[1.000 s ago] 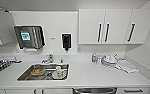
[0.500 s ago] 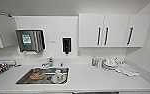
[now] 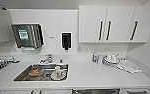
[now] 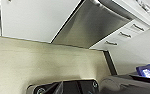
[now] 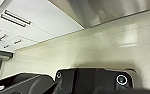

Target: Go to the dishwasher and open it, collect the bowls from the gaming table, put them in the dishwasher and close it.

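From the head view a white counter [image 3: 96, 75] with a steel sink [image 3: 42, 72] faces the robot and the dishwasher [image 3: 96, 91] top edge peeks below it, while both wrist views look low along pale floor [image 4: 41, 65] toward its steel front, and whether either gripper's fingers are parted cannot be told.

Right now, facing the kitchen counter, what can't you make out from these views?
- Dishwasher: head view, cut off by the bottom edge; only a steel strip shows under the counter.
- Its steel front in the left wrist view: the handle runs out of frame, so I can't tell if the door is shut.
- Items in the sink: too blurred to identify.
- Both tools: open or shut, cannot tell.
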Robot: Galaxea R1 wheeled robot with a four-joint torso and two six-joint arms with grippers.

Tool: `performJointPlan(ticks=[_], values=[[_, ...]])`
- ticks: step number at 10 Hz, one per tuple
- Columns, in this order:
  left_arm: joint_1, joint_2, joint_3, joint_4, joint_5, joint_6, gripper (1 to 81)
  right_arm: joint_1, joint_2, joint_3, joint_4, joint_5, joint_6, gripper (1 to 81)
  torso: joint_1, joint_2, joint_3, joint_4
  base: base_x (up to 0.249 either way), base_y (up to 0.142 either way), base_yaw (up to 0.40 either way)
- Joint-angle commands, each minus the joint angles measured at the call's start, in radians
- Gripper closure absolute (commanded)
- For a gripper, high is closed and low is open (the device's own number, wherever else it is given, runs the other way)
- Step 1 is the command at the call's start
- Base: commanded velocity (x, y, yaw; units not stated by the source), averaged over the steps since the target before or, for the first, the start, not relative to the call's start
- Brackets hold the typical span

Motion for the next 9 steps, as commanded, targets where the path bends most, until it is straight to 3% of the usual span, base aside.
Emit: performJointPlan(ticks=[1, 2, 3, 6, 7, 9], values=[[-0.096, -0.096, 0.039, 0.030, 0.012, -0.001, 1.0, 0.099, -0.068, 0.047, 0.013, -0.051, 0.009, 1.0, 0.061, -0.095, -0.045, 0.000, 0.000, 0.000, 0.000], [-0.106, -0.119, 0.057, 0.030, 0.012, -0.003, 1.0, 0.111, -0.072, 0.060, 0.013, -0.051, 0.009, 1.0, 0.080, -0.125, -0.022, 0.000, 0.000, 0.000, 0.000], [-0.119, -0.133, 0.063, 0.030, 0.009, -0.011, 1.0, 0.121, -0.072, 0.064, 0.013, -0.052, 0.009, 1.0, 0.100, -0.155, -0.043, 0.000, 0.000, 0.000, 0.000], [-0.181, -0.137, 0.051, 0.035, 0.035, -0.108, 1.0, 0.127, -0.068, 0.061, 0.013, -0.052, 0.009, 1.0, 0.158, -0.246, -0.055, 0.000, 0.000, 0.000, 0.000], [-0.215, -0.145, 0.063, 0.035, 0.042, -0.113, 1.0, 0.127, -0.066, 0.058, 0.013, -0.052, 0.009, 1.0, 0.180, -0.281, -0.055, 0.000, 0.000, 0.000, 0.000], [-0.283, -0.159, 0.059, 0.035, 0.081, -0.153, 1.0, 0.127, -0.068, 0.057, 0.013, -0.052, 0.009, 1.0, 0.225, -0.353, -0.056, 0.000, 0.000, 0.000, 0.000]])
